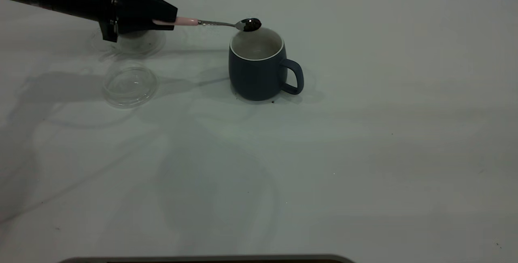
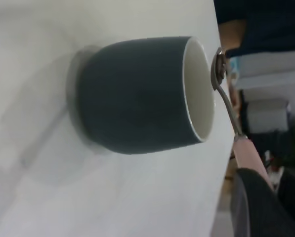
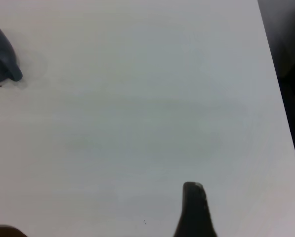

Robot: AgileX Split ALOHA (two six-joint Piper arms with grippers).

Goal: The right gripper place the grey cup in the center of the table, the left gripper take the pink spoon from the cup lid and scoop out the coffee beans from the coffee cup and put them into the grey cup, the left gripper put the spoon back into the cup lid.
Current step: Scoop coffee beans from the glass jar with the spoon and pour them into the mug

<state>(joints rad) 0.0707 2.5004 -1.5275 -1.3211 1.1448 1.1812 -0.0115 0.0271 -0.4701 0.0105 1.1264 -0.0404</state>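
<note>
1 of my grippers, the left gripper [image 1: 162,19], is clamped on the pale handle of the pink spoon [image 1: 210,22], which reaches out level from my fingers so its bowl, holding coffee beans [image 1: 253,23], sits just above the far rim of the grey cup [image 1: 259,68]. That cup stands upright on the table [image 1: 364,153], handle toward my right side (the cup lid [image 1: 129,84] lies near it, below my left arm). My right gripper [image 3: 194,210] hangs over bare tabletop well away from the cup, and I cannot tell whether it is open.

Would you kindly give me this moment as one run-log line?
left gripper: shut on pink spoon | coffee beans: in bowl above grey cup rim | cup lid: empty | right gripper: away from cup
</note>
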